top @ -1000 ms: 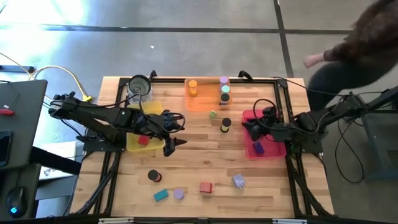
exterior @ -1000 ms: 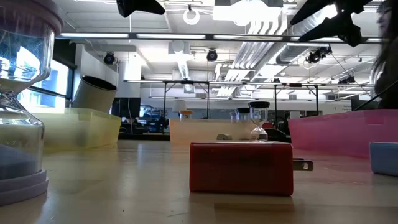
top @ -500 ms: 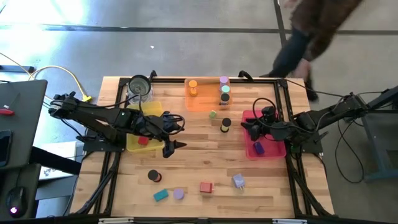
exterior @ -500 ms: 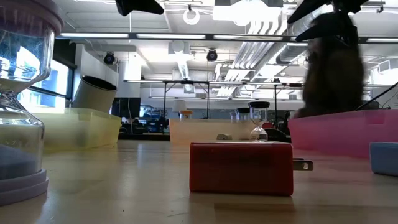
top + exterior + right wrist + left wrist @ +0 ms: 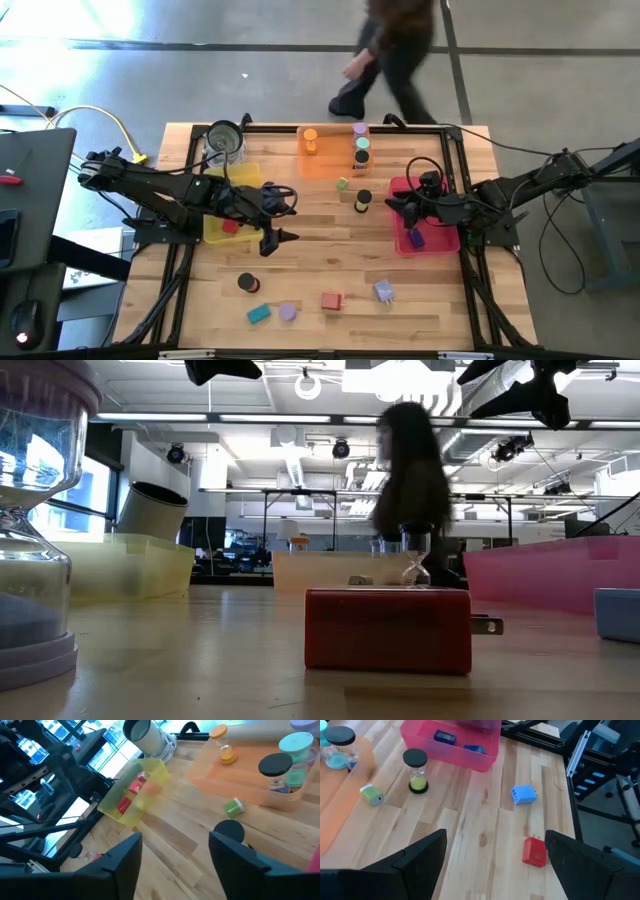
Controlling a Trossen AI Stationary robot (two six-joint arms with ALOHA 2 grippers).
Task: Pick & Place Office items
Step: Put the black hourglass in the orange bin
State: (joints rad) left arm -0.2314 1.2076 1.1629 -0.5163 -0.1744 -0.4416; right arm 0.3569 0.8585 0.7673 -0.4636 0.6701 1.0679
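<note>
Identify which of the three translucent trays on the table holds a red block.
The yellow tray, at the table's left beside the left arm, holds the red block. The orange tray carries small hourglass timers; the pink tray holds a blue block.

A yellow tray (image 5: 246, 175) sits near the table's left rear, an orange tray (image 5: 325, 163) at the middle rear and a pink tray (image 5: 437, 240) toward the right. A white cup lies just behind the yellow tray. Beyond the wooden table (image 5: 320, 270) a person (image 5: 390, 50) walks past (blurred in both fixed views). Yellow cables (image 5: 105, 125) trail off the rear left corner.
</note>
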